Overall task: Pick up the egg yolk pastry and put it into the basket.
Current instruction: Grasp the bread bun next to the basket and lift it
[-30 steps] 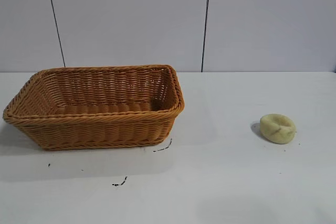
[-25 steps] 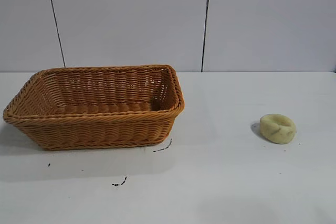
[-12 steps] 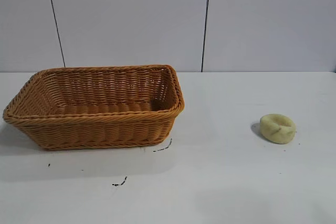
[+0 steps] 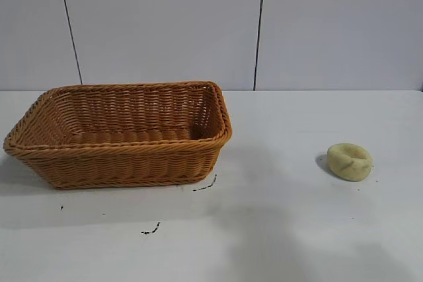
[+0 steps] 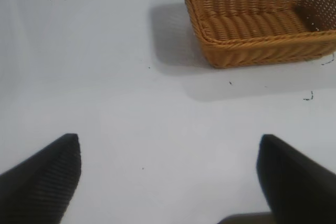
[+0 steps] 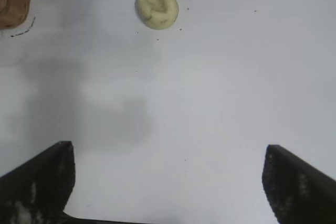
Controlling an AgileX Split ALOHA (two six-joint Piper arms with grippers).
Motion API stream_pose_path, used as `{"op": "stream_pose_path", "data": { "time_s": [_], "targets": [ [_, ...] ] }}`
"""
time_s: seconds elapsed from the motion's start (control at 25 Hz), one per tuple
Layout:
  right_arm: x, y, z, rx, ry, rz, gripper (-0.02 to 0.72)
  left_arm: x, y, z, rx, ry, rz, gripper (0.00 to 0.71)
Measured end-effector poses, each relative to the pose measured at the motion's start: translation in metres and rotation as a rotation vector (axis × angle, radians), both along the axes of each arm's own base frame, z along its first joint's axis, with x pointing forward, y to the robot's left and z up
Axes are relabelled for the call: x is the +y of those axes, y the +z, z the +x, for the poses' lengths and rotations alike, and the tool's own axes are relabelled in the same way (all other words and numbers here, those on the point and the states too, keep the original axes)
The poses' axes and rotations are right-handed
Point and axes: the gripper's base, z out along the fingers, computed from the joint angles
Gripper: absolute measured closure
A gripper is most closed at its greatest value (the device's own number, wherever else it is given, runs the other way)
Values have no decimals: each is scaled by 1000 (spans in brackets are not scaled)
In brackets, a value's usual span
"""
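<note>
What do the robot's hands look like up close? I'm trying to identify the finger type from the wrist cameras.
Only the fingers show. The left hand has two black, wedge-shaped fingers with a fine ribbed texture on the inner faces. The right hand has matching black wedge fingers, flecked with pale scuff marks. No cables, labels or arm links are visible, and the exterior view shows neither arm.

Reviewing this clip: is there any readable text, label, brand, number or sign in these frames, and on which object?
None: no view shows any readable text.
Orange-brown woven wicker basket: no label or tag visible.
Small round pale cream-yellow egg yolk pastry: only creases, no stamp.
White table: a few dark specks and squiggles, not letters.
Grey wall panels: blank.
</note>
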Motion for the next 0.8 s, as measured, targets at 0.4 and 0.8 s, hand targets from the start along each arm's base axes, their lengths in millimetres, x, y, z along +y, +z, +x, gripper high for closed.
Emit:
{"op": "stream_pose_path", "data": {
  "time_s": [0.4, 0.8],
  "targets": [
    [9, -53, 149, 285, 3, -19, 8, 0, 0, 0, 0, 0, 0, 17],
    [16, -114, 235, 388, 27, -35, 8, 0, 0, 0, 0, 0, 0, 17]
  ]
}}
